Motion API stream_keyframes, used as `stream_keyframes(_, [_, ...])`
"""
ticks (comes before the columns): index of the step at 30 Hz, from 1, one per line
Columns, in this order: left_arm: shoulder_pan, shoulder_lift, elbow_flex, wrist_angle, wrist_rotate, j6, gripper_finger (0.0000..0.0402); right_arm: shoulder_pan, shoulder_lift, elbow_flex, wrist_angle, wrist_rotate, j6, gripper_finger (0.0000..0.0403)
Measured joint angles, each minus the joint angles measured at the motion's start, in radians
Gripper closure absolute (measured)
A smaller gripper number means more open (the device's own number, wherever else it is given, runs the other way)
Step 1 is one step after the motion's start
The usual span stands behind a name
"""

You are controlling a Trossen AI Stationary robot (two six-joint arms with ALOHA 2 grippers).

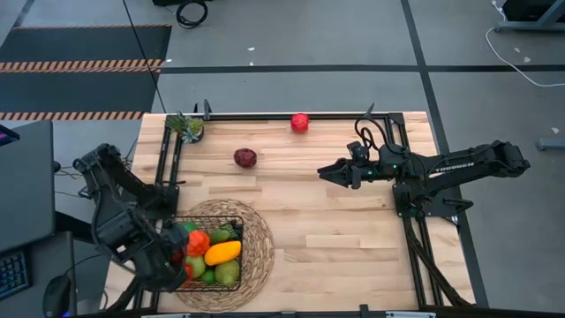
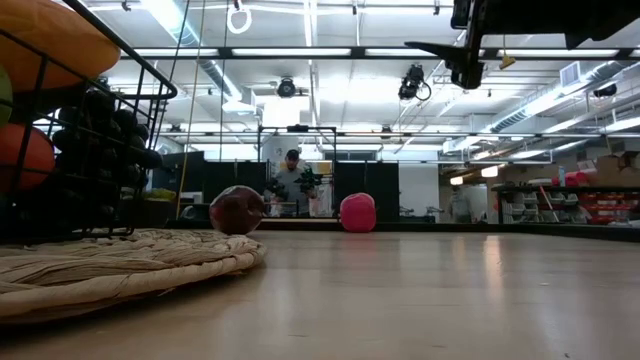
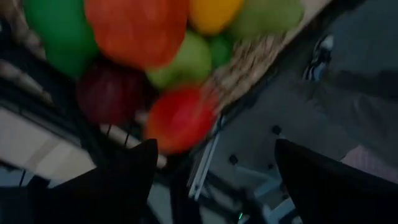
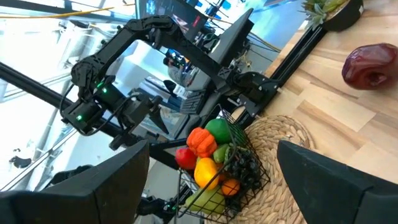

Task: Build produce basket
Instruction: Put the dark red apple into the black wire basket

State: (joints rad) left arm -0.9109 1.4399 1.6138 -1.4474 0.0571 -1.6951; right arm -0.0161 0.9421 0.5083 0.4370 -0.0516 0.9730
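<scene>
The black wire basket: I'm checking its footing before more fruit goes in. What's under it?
The basket stands on a round woven straw mat, which lies on the wooden table. The produce hides the basket floor and the mat's middle, so nothing else can be confirmed underneath.

I'm seeing the basket [image 2: 95, 120] sitting at the left on the straw mat [image 2: 120, 262], holding dark grapes [image 2: 115, 130] and orange fruit [image 2: 25, 158]. Farther off, a dark red fruit [image 2: 237, 210] and a pinkish-red one [image 2: 357, 213] are lying apart. A person [image 2: 291, 178] is standing behind.
</scene>
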Motion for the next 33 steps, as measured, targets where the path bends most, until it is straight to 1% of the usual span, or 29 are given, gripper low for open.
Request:
stream_keyframes(2, [0.043, 0.000, 0.000, -0.003, -0.018, 0.042, 0.0071, 0.000, 0.000, 0.000, -0.009, -0.002, 0.003, 0.0046])
stream_keyframes(5, [0.139, -0.001, 0.000, -0.004, -0.040, 0.149, 0.0071, 0.000, 0.000, 0.000, -0.046, -0.002, 0.006, 0.0046])
stream_keyframes(10, [0.347, -0.001, 0.000, -0.050, -0.122, 0.385, 0.0072, -0.012, 0.000, 0.000, -0.106, -0.003, 0.045, 0.0046])
stream_keyframes(14, [0.567, 0.008, 0.001, -0.073, -0.146, 0.626, 0.0072, -0.016, -0.001, 0.000, -0.103, -0.003, 0.064, 0.0046])
stream_keyframes(16, [0.687, 0.017, 0.001, -0.065, -0.154, 0.722, 0.0072, -0.016, 0.000, 0.000, -0.102, -0.003, 0.071, 0.0046])
stream_keyframes(17, [0.745, 0.022, 0.002, -0.059, -0.160, 0.752, 0.0072, -0.016, 0.000, 0.000, -0.102, -0.003, 0.075, 0.0046])
stream_keyframes(21, [0.972, 0.055, 0.001, -0.023, -0.177, 0.792, 0.0072, -0.016, 0.000, 0.000, -0.100, 0.000, 0.095, 0.0046])
stream_keyframes(24, [1.104, 0.093, 0.001, 0.044, -0.169, 0.901, 0.0072, -0.015, -0.001, 0.001, -0.094, 0.003, 0.109, 0.0046])
stream_keyframes(26, [1.168, 0.122, 0.001, 0.100, -0.133, 1.009, 0.0072, -0.013, 0.000, 0.001, -0.092, 0.003, 0.113, 0.0046])
stream_keyframes(28, [1.208, 0.157, 0.001, 0.152, -0.086, 1.114, 0.0072, -0.013, 0.000, 0.001, -0.091, 0.002, 0.125, 0.0046])
stream_keyframes(31, [1.243, 0.212, 0.001, 0.171, -0.019, 1.252, 0.0072, -0.013, 0.000, 0.001, -0.088, -0.002, 0.130, 0.0046])
stream_keyframes(33, [1.253, 0.251, 0.001, 0.167, -0.001, 1.335, 0.0072, -0.013, 0.000, 0.001, -0.088, -0.003, 0.130, 0.0046])
